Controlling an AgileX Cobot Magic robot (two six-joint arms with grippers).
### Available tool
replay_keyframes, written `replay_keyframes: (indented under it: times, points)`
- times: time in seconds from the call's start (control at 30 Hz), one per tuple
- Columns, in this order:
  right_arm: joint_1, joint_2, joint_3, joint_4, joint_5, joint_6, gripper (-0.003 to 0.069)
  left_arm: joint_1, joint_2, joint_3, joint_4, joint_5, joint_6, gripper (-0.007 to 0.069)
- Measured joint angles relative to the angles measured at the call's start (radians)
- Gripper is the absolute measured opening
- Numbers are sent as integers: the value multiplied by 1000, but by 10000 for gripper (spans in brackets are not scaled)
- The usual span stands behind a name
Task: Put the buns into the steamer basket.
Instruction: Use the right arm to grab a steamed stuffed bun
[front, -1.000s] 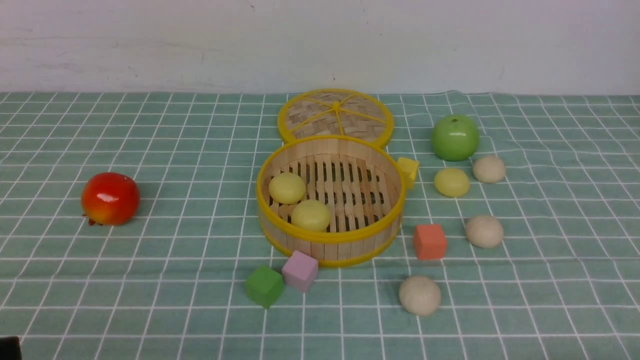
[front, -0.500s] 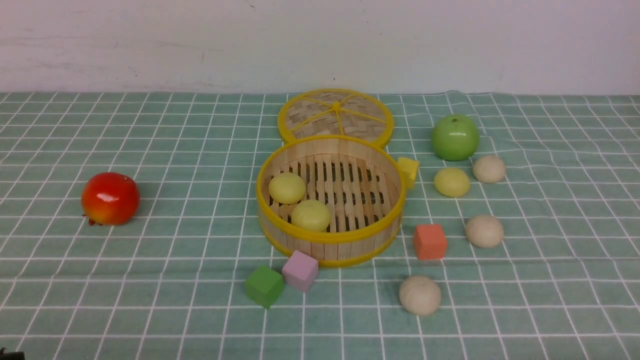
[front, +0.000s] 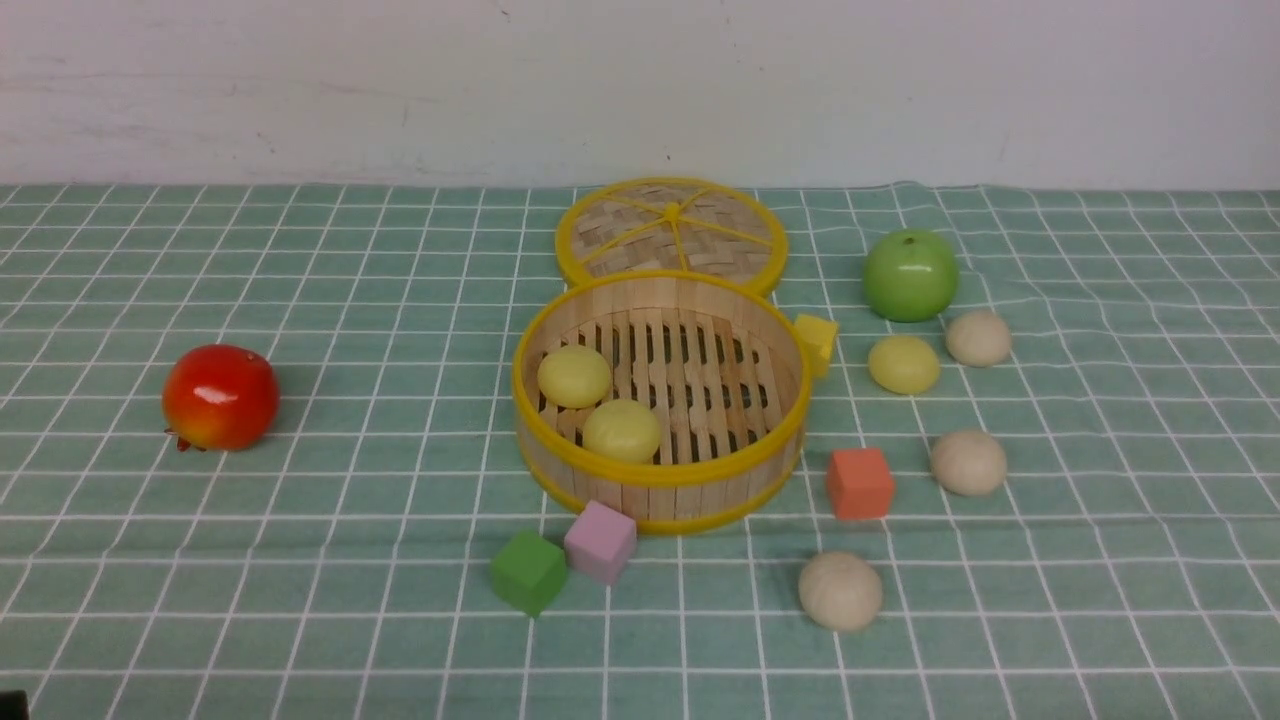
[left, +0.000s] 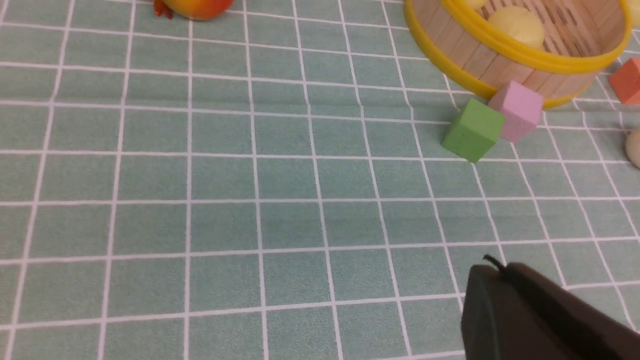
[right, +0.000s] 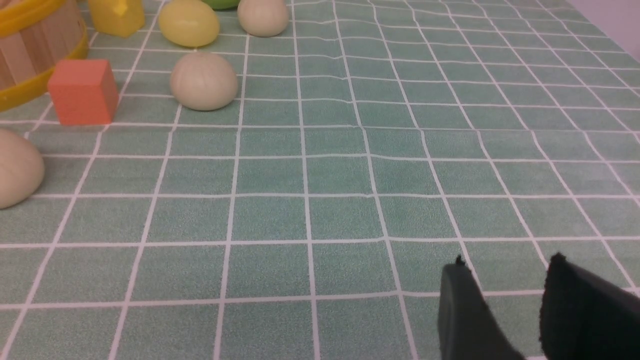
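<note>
The steamer basket (front: 660, 478) stands mid-table with two pale yellow buns (front: 573, 376) (front: 621, 430) inside it. To its right on the cloth lie a third yellow bun (front: 903, 364) and three beige buns (front: 978, 338) (front: 968, 462) (front: 840, 591). My left gripper (left: 492, 267) is shut and empty, well above bare cloth near the green cube (left: 472, 131). Over the cloth right of the buns, my right gripper (right: 505, 267) is open with nothing between its fingers. The nearest beige bun (right: 15, 167) lies well away from it.
The woven lid (front: 670, 232) lies behind the basket. A green apple (front: 910, 275) sits at back right and a red fruit (front: 220, 397) at left. Yellow (front: 817, 342), orange (front: 859, 483), pink (front: 600, 541) and green (front: 528, 572) cubes ring the basket.
A dark bit of the left arm in the front view's bottom left corner has sunk almost out of the frame. Buns, basket and cubes have not moved.
</note>
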Motion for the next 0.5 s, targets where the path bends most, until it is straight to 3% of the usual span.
replay_keyframes:
  times: [0.5]
  points:
    - [0,0,0,0,0,0,239,0,0,0,9,0,0,0]
